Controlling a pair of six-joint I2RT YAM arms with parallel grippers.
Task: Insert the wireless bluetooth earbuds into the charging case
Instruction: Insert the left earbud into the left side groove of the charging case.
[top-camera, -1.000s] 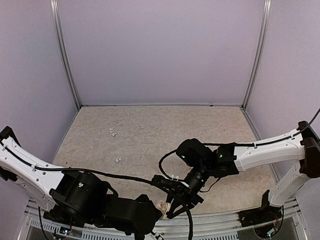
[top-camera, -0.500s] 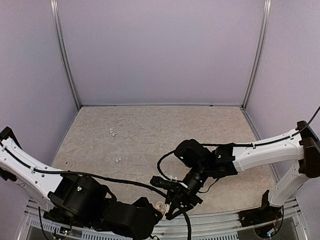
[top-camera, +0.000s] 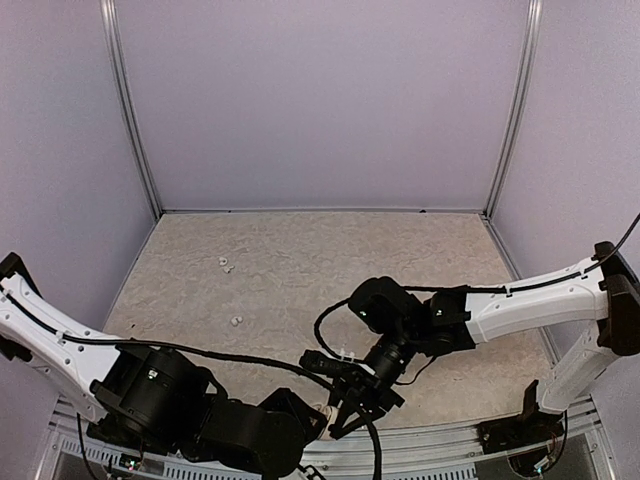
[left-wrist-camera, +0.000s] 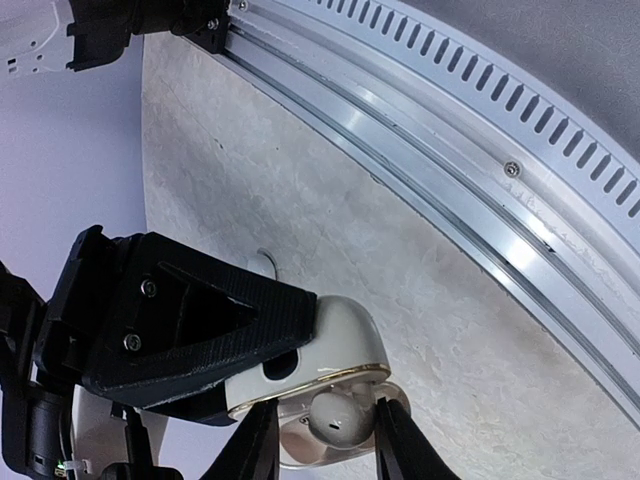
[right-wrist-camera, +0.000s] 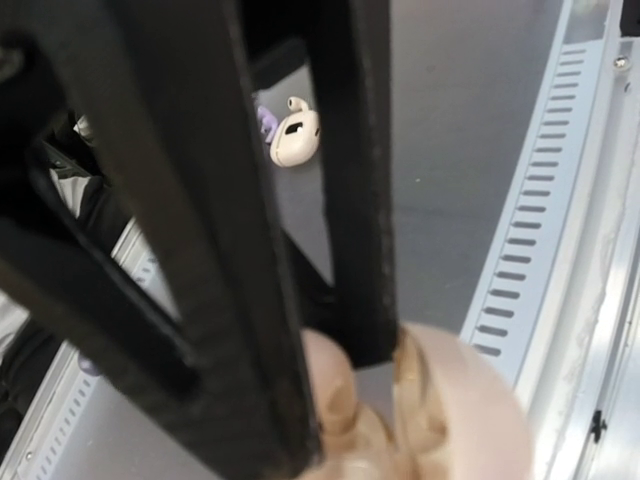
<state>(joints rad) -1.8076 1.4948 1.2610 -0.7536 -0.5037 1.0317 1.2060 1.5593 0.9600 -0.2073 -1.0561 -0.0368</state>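
The charging case (left-wrist-camera: 345, 335) is a white clamshell with a gold rim, held open in the air above the table's near edge by the rail; it barely shows in the top view (top-camera: 321, 408). A round white piece (left-wrist-camera: 338, 420) sits in its lower half. My left gripper (left-wrist-camera: 325, 412) is opening, its fingers on either side of that round piece. My right gripper (right-wrist-camera: 335, 390) is closed on the lid, one finger (left-wrist-camera: 190, 320) lying on its outside. Two tiny whitish earbuds lie far off on the table, one (top-camera: 225, 264) at the back left and one (top-camera: 236, 321) nearer.
The slotted aluminium rail (left-wrist-camera: 480, 190) runs along the near table edge below the case. Both arms crowd the near middle (top-camera: 360, 390). A white earbud-shaped piece (right-wrist-camera: 293, 137) shows on a grey surface behind the right fingers.
The left wrist has shifted a little to the left. The right gripper has barely moved. The beads on the table have not moved.
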